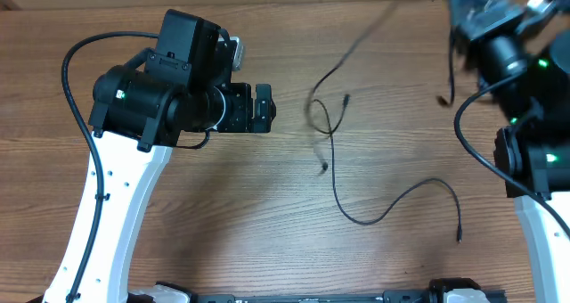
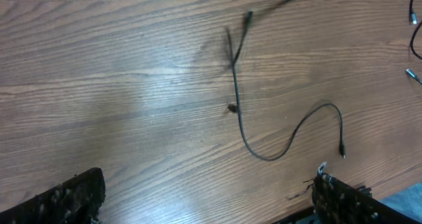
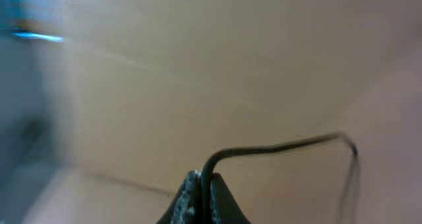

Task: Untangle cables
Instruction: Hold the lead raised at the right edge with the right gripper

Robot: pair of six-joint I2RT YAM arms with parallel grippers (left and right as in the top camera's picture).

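Note:
Thin black cables lie in the middle of the wooden table, tangled near a small loop. One strand curves to a plug end. A blurred strand rises from the tangle to my right gripper, raised at the top right. In the right wrist view that gripper is shut on this cable. My left gripper hovers left of the tangle. It stands open with only bare table between its fingers, and the cables lie beyond them.
Thicker black arm cables run along the left arm and the right arm. The table's front edge shows by my left gripper's right finger. Further cable ends lie at the far right.

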